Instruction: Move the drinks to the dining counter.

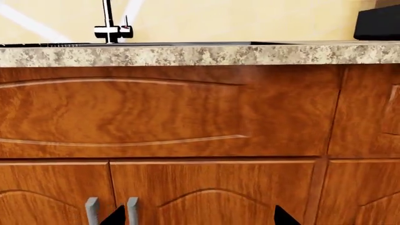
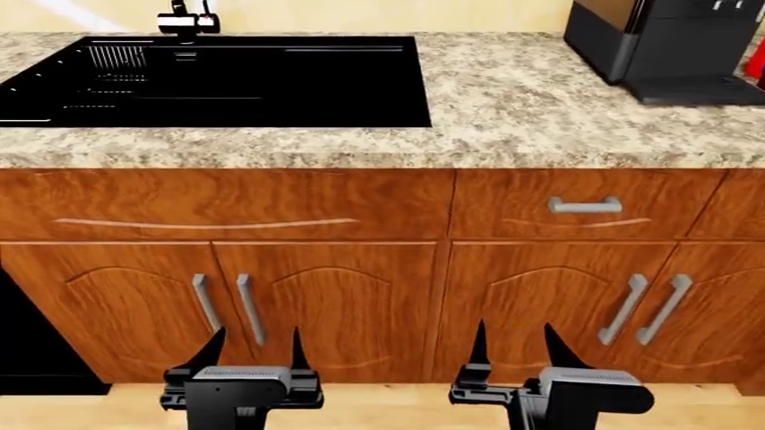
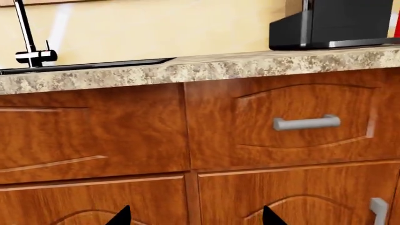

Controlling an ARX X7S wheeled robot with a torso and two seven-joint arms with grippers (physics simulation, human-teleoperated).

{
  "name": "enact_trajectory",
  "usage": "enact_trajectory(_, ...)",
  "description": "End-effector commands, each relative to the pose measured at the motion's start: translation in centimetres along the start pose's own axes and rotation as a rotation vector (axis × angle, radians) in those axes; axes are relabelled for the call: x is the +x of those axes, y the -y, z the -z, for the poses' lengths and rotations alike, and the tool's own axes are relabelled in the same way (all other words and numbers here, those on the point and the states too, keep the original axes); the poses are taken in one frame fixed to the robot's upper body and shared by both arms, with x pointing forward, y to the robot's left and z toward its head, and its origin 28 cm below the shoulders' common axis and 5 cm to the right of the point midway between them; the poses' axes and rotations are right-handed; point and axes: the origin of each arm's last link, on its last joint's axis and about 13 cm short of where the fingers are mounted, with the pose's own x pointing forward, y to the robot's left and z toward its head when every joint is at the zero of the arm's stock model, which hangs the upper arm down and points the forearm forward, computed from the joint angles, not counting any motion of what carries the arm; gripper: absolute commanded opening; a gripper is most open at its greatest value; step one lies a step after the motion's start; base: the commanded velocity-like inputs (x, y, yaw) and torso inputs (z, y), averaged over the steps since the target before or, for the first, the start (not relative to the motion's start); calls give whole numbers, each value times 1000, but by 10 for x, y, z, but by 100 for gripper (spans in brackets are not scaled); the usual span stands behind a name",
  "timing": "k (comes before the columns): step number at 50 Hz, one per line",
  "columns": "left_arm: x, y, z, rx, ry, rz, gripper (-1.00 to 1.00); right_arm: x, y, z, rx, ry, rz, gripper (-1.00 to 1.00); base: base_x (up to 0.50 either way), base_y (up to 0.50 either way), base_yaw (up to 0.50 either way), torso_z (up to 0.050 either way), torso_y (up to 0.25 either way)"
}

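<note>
- Nearest the head camera are the two arms, held low in front of the cabinets: the left gripper and the right gripper both have their dark fingers spread apart with nothing between them. Each wrist view shows only two fingertips at its edge, wide apart and empty.
- The largest thing ahead is the brown granite countertop over orange-brown cabinet doors with grey handles; by its look this is the kitchen worktop, not the dining counter, which shows in no view.
- Set into it is a black sink with a faucet behind, and to the right a black coffee machine.
- None of the three drinks can be made out with certainty. A sliver of red at the far right edge, beside the machine, may belong to one, but too little shows to tell.
- The step in hand looks like searching: I would turn the head or base to the right, past the machine, until a bottle is in full view.
- Keep both arms low and tucked while the base moves, clear of the handles and the overhanging edge, and raise one only once a bottle is centred.
</note>
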Motion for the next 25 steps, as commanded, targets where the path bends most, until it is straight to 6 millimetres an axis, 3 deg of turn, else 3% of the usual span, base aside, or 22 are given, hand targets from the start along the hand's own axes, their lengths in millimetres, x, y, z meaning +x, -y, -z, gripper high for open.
enact_trajectory(1, 0, 1, 1, 19, 3, 5, 100, -1, -1, 1, 1, 3, -12, 100, 20, -500, 0, 0, 0)
enact_trajectory(25, -1, 1, 1, 21, 4, 8, 100, 0, 0, 2, 7, -12, -13, 100, 84, -500, 0, 0, 0)
